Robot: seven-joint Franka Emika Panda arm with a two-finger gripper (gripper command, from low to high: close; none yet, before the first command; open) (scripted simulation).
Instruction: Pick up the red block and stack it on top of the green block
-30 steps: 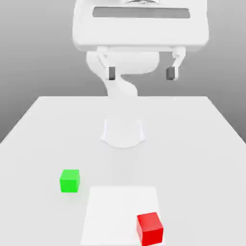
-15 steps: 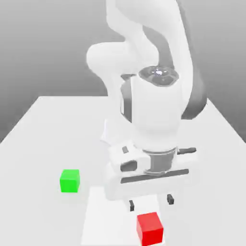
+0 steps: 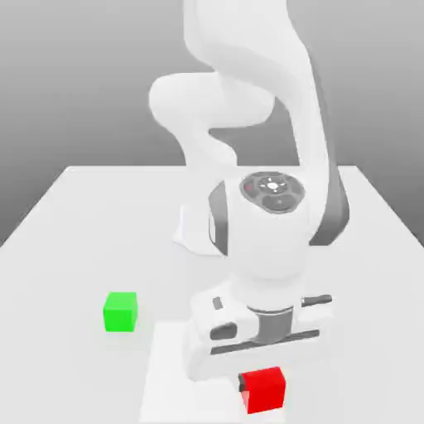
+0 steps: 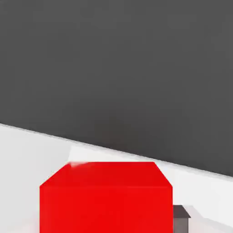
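Lowered over the red block [image 3: 263, 391] near the table's [image 3: 74, 240] front edge, on a paler square patch [image 3: 170, 373]. Gripper [image 3: 263, 383] jaws astride the block, one dark fingertip [image 4: 181, 215] just beside its side face; whether closed on it cannot be told. Green block [image 3: 121, 311] well apart, bare-topped. Lift, carry and stacking apparently all still ahead.

Red block [image 3: 264, 391]; green block [image 3: 121, 311]; white arm [image 3: 265, 240]; white table [image 3: 74, 248].
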